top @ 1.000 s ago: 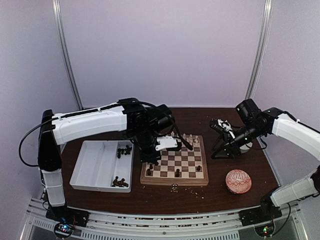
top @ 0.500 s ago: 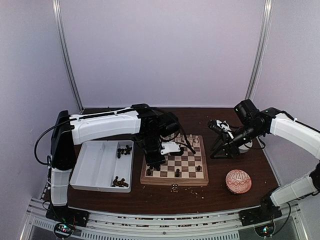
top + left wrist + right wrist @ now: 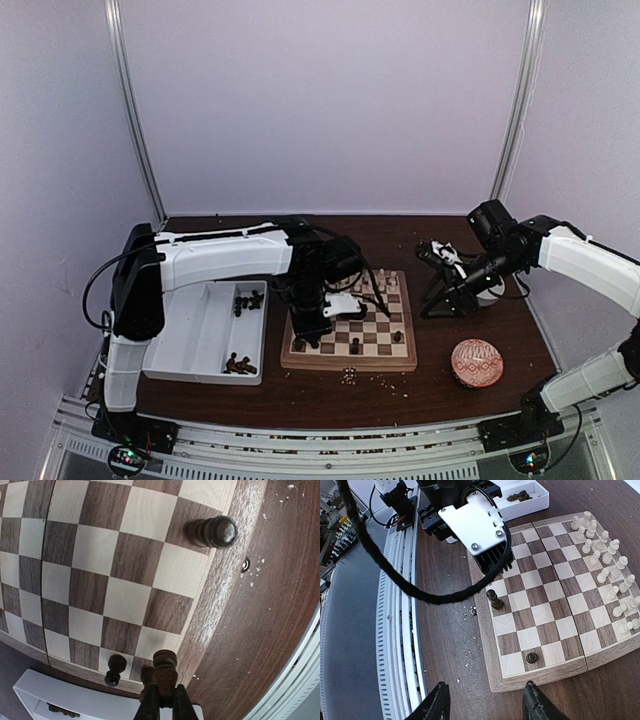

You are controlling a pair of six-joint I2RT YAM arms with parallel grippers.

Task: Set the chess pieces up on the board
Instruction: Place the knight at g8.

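Observation:
The board (image 3: 345, 362) lies mid-table. My left gripper (image 3: 306, 337) hangs over its near left corner, shut on a dark brown chess piece (image 3: 165, 672); in the left wrist view the gripper (image 3: 165, 696) holds the piece just above the board's (image 3: 135, 600) corner squares. Two dark pieces (image 3: 115, 669) stand close beside it, and another (image 3: 212, 531) stands farther along the edge row. Cream pieces (image 3: 378, 282) fill the far rows (image 3: 610, 575). My right gripper (image 3: 436, 300) hovers right of the board, open and holding nothing (image 3: 485, 696).
A white divided tray (image 3: 185, 345) left of the board holds loose dark pieces (image 3: 245, 300). A red patterned ball (image 3: 476, 362) sits near the front right. Pale crumbs (image 3: 350, 375) lie before the board. The left arm's wrist (image 3: 475, 525) and cable hang over the board's left side.
The left arm has swung rightward and its gripper, still shut on the dark piece, has come down toward the board's near left corner. The right arm has barely shifted.

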